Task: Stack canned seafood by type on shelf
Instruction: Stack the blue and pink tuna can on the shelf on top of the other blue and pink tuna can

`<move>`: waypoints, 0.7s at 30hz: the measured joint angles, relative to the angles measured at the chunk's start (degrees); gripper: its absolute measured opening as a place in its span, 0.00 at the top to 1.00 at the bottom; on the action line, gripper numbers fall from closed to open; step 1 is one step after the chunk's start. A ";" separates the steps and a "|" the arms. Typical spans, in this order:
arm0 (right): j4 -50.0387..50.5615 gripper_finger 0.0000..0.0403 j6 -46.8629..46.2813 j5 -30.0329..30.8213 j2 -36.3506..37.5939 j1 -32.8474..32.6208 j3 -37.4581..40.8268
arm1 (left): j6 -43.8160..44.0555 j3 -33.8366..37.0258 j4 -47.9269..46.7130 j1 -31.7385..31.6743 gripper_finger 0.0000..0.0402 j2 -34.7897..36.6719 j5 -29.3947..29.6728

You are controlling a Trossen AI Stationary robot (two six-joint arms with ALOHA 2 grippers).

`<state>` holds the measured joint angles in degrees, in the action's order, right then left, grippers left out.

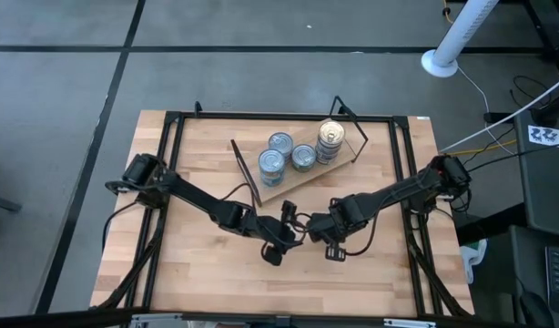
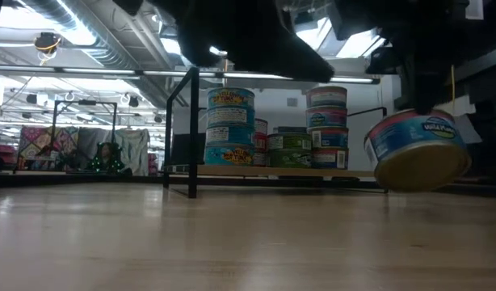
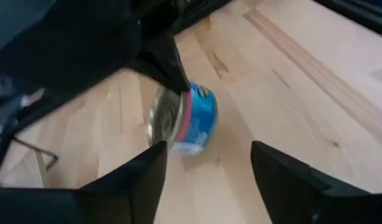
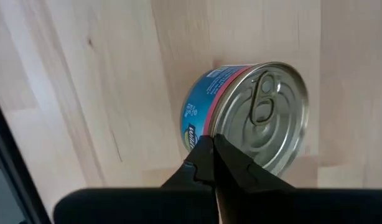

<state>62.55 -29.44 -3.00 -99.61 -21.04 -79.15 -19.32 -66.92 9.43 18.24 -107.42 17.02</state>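
The right claw point(image 1: 337, 244) hangs low over the middle of the table point(image 1: 198, 282), just beside the left claw point(image 1: 278, 244), and it holds a blue tin point(image 4: 244, 115). The tin sits between its fingers, pinched at the rim: in the right wrist view a dark fingertip point(image 4: 206, 155) lies across the edge of the pull-ring lid. The tin point(image 2: 418, 149) hangs tilted under the claw, its gold bottom clear of the wood in the low view.

The left claw point(image 3: 206, 168) stands wide, its two fingers well apart with nothing between them. The held tin point(image 3: 185, 121) lies just ahead of that claw, beyond its fingertips and apart from them, with the lid turned sideways.

The shelf point(image 1: 293, 178) lies beyond both claws, toward the far edge of the table, set at an angle. On it stand stacks of tins: three with silvery tops point(image 1: 289, 155) at the left arm's end, and a gold-lidded stack point(image 1: 330, 138) at the right arm's end. In the low view the blue stack point(image 2: 229, 125) stands three high, another stack point(image 2: 327, 129) stands near the held tin, and shorter tins sit between them.
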 joint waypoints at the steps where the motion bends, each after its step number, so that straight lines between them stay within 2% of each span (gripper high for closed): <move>1: -0.41 1.00 -0.01 -0.21 0.00 0.23 0.00 | -1.13 0.00 1.36 -0.14 0.42 -0.55 0.00; 7: -2.06 1.00 0.25 -0.72 0.00 1.82 0.00 | -3.32 0.00 6.39 -1.17 0.37 -3.69 0.21; 16: -4.30 1.00 1.41 -2.63 0.00 3.61 0.02 | -7.98 -0.01 14.79 -2.34 0.37 -8.65 0.31; 21: -4.54 1.00 1.39 -2.64 0.00 3.60 0.04 | -8.04 -0.04 16.11 -2.80 0.37 -9.55 0.26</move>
<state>58.01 -28.05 -5.64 -99.61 -17.44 -79.11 -27.36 -66.96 25.54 15.44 -116.97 17.28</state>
